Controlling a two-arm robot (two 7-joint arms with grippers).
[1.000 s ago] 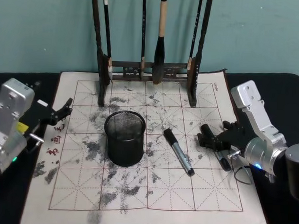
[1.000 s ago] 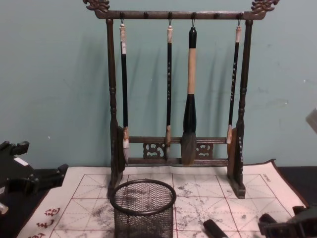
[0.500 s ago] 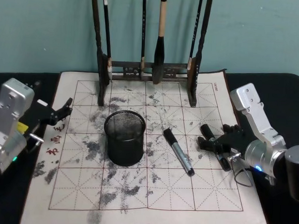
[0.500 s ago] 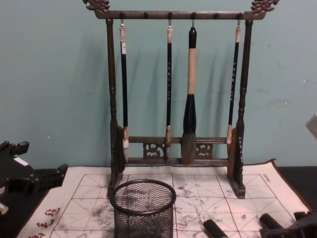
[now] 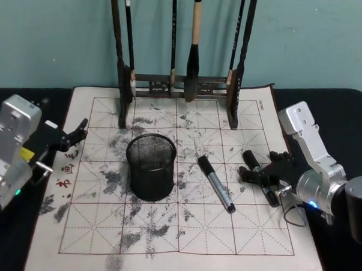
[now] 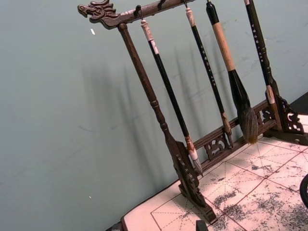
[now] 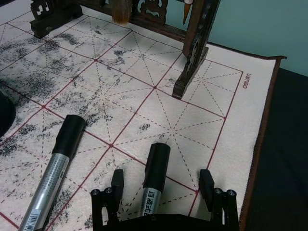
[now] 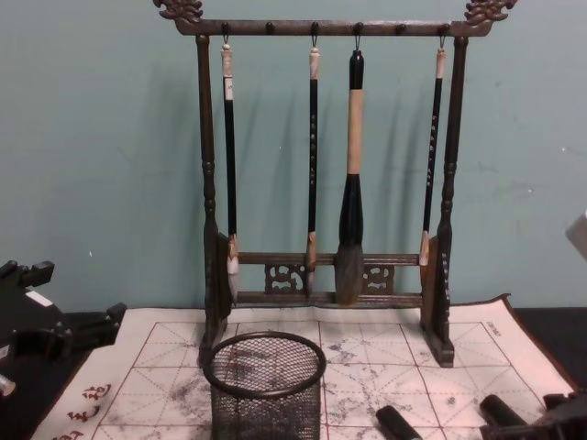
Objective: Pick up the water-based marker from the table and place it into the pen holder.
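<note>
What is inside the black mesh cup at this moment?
Nothing shows inside the pen holder, just bare mesh; its very bottom is too dark to tell. The near marker lies on the mat beside it, the far marker within the open right pincer.

head: high, down on table (image 5: 255, 235) | chest: low, level at brush rack (image 8: 449, 183) | left wrist: low, facing brush rack | right wrist: close over table | shared: brush rack

In your right wrist view, the body of the right gripper (image 7: 161, 182) hides the lower barrel of the marker (image 7: 156, 161) between its fingers, and a second marker (image 7: 54, 175) runs off the frame. In your chest view, the base of the pen holder (image 8: 264, 390) is cut off. The barrel print is in part large enough to read.
</note>
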